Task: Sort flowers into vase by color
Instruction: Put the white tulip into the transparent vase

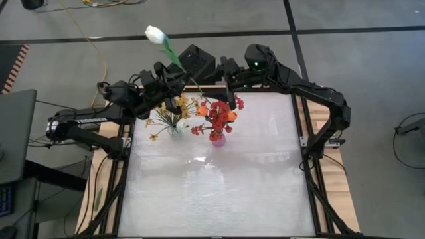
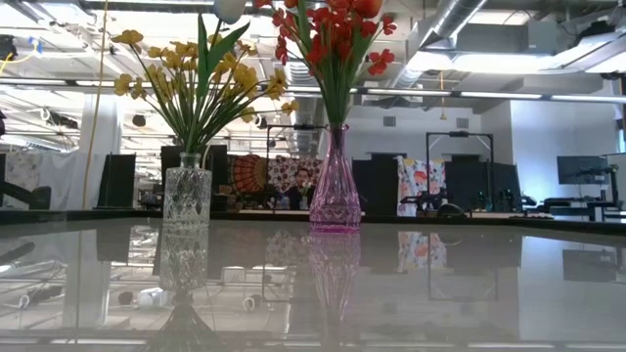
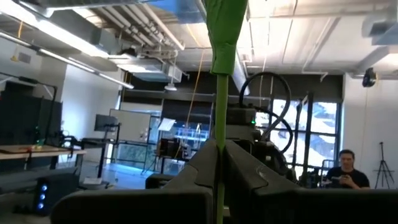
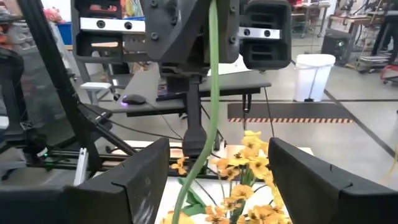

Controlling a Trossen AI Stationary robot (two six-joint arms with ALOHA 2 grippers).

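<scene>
A: Closest to you in the low view is the glossy worktop (image 2: 411, 293). What stands on it?

B: Two vases, side by side near its far edge. The clear vase (image 2: 187, 198) holds the yellow sprays (image 2: 196, 73), fanned out and upright. The pink vase (image 2: 335, 186) holds the red flowers (image 2: 333, 39), also upright, with an orange bloom (image 1: 230, 117) among them.

A: And the white tulip (image 1: 155, 34)?

B: You have it in the left hand (image 1: 174, 78), above the back edge of the worktop, just behind the clear vase. The fingers are fully closed on its green stem (image 3: 221, 124).

A: Which way does it point?

B: In the high view its long axis runs at a slant: the white bud leans away past the worktop's far edge, and the stem's lower end (image 1: 196, 86) comes out below the hand, toward the vases. A long green leaf sits just under the bud.

A: Your right hand (image 1: 229, 101)?

B: Spread wide and holding nothing. It hangs just behind the pink vase, and its wrist view shows the tulip's stem passing between its fingers (image 4: 134, 180) without touching them.
</scene>
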